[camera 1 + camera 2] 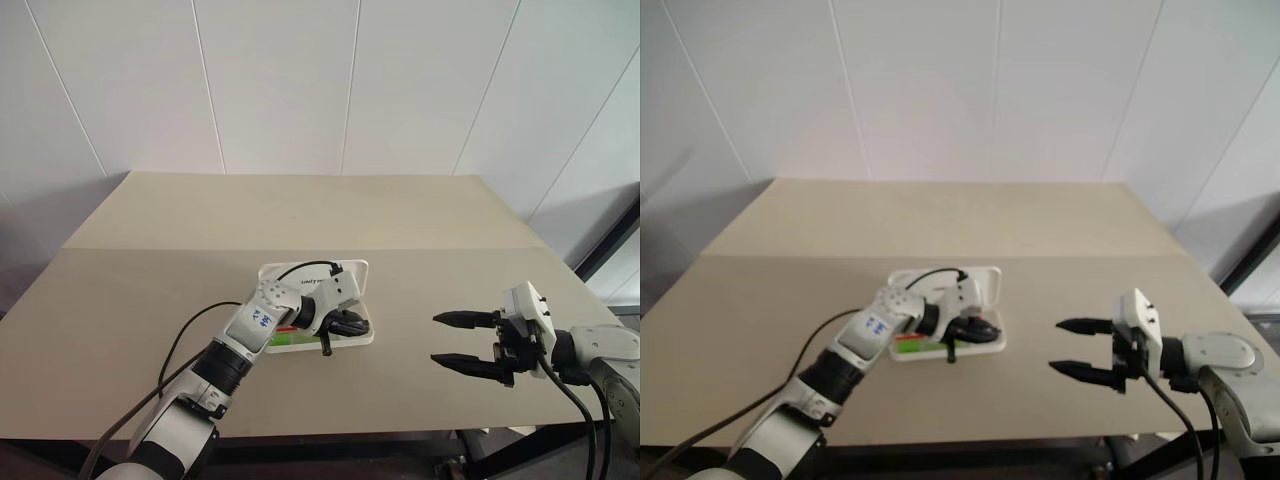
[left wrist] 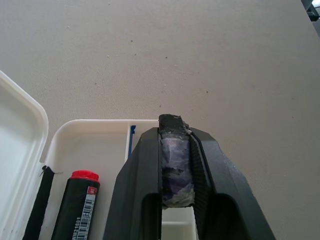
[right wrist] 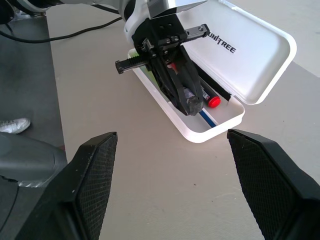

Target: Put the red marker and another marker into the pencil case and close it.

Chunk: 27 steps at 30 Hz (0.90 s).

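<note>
The white pencil case [image 3: 200,136] lies open in the middle of the table, its lid [image 3: 250,55] folded back flat. The red marker [image 2: 77,200], black-barrelled with a red cap, lies inside the tray. The lime-green highlighter [image 1: 292,341] lies in the tray too, along its near side. My left gripper [image 1: 352,323] hangs over the tray's right end, pointing down into it, with its fingers closed on a small, worn, dark and purplish thing. My right gripper [image 1: 434,339] hovers to the right of the case, pointing left at it, open wide with nothing between its fingers.
The tan table [image 1: 150,300] has bare room all around the case. A black cable [image 1: 190,330] loops from my left arm over the table. White wall panels stand behind the far edge.
</note>
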{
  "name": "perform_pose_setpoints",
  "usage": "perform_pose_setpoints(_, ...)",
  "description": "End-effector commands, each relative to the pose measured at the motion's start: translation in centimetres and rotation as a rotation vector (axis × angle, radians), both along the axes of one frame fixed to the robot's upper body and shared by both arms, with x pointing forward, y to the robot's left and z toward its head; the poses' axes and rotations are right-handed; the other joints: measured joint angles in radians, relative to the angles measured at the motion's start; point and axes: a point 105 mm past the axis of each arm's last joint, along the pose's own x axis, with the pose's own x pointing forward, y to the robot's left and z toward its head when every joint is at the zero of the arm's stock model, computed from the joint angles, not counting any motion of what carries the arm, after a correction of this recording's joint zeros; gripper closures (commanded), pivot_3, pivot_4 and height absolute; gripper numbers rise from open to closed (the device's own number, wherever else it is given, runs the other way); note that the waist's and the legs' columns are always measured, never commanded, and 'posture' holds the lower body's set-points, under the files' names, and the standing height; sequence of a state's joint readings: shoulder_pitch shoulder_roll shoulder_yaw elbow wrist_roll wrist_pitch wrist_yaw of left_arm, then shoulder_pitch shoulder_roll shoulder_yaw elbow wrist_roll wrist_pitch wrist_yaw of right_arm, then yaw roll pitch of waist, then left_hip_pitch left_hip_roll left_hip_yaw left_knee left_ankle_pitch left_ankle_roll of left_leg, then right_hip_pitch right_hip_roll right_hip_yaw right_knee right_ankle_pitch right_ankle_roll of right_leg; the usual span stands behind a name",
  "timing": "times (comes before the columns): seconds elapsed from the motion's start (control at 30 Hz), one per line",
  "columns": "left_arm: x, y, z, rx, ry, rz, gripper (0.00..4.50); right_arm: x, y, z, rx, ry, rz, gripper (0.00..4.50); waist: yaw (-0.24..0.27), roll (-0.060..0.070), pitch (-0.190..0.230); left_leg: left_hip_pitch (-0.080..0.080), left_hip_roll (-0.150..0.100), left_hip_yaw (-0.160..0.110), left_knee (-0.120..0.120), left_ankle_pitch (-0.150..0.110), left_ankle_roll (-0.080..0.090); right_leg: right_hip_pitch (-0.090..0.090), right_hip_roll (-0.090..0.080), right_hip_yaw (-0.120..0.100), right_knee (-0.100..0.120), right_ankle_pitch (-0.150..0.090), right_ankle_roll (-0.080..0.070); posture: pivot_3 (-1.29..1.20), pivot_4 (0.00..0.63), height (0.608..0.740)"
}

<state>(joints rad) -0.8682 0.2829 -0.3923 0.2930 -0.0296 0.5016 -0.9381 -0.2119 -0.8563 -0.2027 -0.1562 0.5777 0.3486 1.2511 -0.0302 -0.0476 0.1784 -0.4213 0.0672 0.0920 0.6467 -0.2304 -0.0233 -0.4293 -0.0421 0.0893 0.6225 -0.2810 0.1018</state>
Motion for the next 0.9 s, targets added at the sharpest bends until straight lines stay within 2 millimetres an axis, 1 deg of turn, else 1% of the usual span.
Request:
perform_pose_setpoints(0.03, 0.4, -0.2, 0.2, 0.003, -0.04, 0.008, 4.11, -0.1, 0.1, 1.5, 0.003, -0.068, 0.002, 0.0, 0.0, 0.0, 0.0, 0.0, 0.0, 0.0, 0.0, 0.0, 0.0, 0.0, 0.0, 0.0, 0.0, 0.0, 0.0, 0.0, 0.15, 0.74)
perform_pose_setpoints(0.1, 0.6, -0.2, 0.2, 0.001, -0.04, 0.019, 4.11, 0.0, 0.2, 1.6, 0.007, -0.072, 0.0, 0.0, 0.0, 0.0, 0.0, 0.0, 0.0, 0.0, 0.0, 0.0, 0.0, 0.0, 0.0, 0.0, 0.0, 0.0, 0.0, 0.0, 0.15, 0.74)
perform_pose_setpoints(0.17, 0.9, -0.1, 0.1, 0.001, -0.043, 0.029, 3.36, 0.0, 0.2, 1.7, 0.008, -0.074, -0.001, 0.0, 0.0, 0.0, 0.0, 0.0, 0.0, 0.0, 0.0, 0.0, 0.0, 0.0, 0.0, 0.0, 0.0, 0.0, 0.0, 0.0, 0.15, 0.74)
perform_pose_setpoints(0.27, 1.2, -0.1, 0.1, -0.003, -0.047, 0.037, 2.5, 0.1, 0.2, 1.6, 0.008, -0.074, -0.005, 0.0, 0.001, 0.0, 0.0, 0.0, 0.0, 0.0, 0.0, 0.0, 0.0, 0.0, 0.0, 0.0, 0.0, 0.0, 0.0, 0.0, 0.15, 0.74)
perform_pose_setpoints(0.43, 1.0, -0.3, 0.4, -0.021, -0.046, 0.022, 0.92, 0.2, 0.2, 1.7, 0.009, -0.077, -0.01, 0.0, 0.001, 0.0, 0.0, 0.0, 0.0, 0.0, 0.0, 0.0, 0.0, 0.0, 0.0, 0.0, 0.0, 0.0, 0.0, 0.0, 0.15, 0.74)
perform_pose_setpoints(0.53, 0.7, -0.3, 0.5, -0.021, -0.047, 0.009, 0.07, 0.2, 0.3, 1.7, 0.01, -0.078, -0.011, 0.0, 0.0, 0.0, 0.0, 0.0, 0.0, 0.0, 0.0, 0.0, 0.0, 0.0, 0.0, 0.0, 0.0, 0.0, 0.0, 0.0, 0.15, 0.74)
perform_pose_setpoints(0.6, 0.5, -0.3, 0.9, -0.027, -0.051, -0.002, 0.07, 0.3, 0.3, 1.7, 0.009, -0.079, -0.012, 0.0, 0.0, 0.0, 0.0, 0.0, 0.0, 0.0, 0.0, 0.0, 0.0, 0.0, 0.0, 0.0, 0.0, 0.0, 0.0, 0.0, 0.15, 0.74)
perform_pose_setpoints(0.67, 0.3, -0.2, 2.0, -0.048, -0.078, -0.011, 0.07, 0.2, 0.3, 1.8, 0.009, -0.08, -0.012, 0.0, 0.0, 0.0, 0.0, 0.0, 0.0, 0.0, 0.0, 0.0, 0.0, 0.0, 0.0, 0.0, 0.0, 0.0, 0.0, 0.0, 0.15, 0.74)
perform_pose_setpoints(0.73, -0.2, 0.0, 3.6, -0.085, -0.114, -0.029, 0.07, 0.2, 0.2, 1.9, 0.008, -0.081, -0.013, 0.0, -0.001, 0.001, 0.0, 0.0, 0.0, 0.0, 0.0, 0.0, 0.0, 0.0, 0.0, 0.0, 0.0, 0.0, 0.0, 0.0, 0.15, 0.74)
perform_pose_setpoints(0.9, -2.3, 1.6, 6.4, -0.166, -0.126, -0.096, 0.07, 0.1, 0.2, 1.9, 0.001, -0.074, -0.008, 0.0, -0.002, 0.002, 0.001, 0.0, 0.0, 0.0, -0.001, 0.0, 0.0, 0.0, 0.0, 0.0, 0.0, 0.0, 0.0, 0.0, 0.15, 0.74)
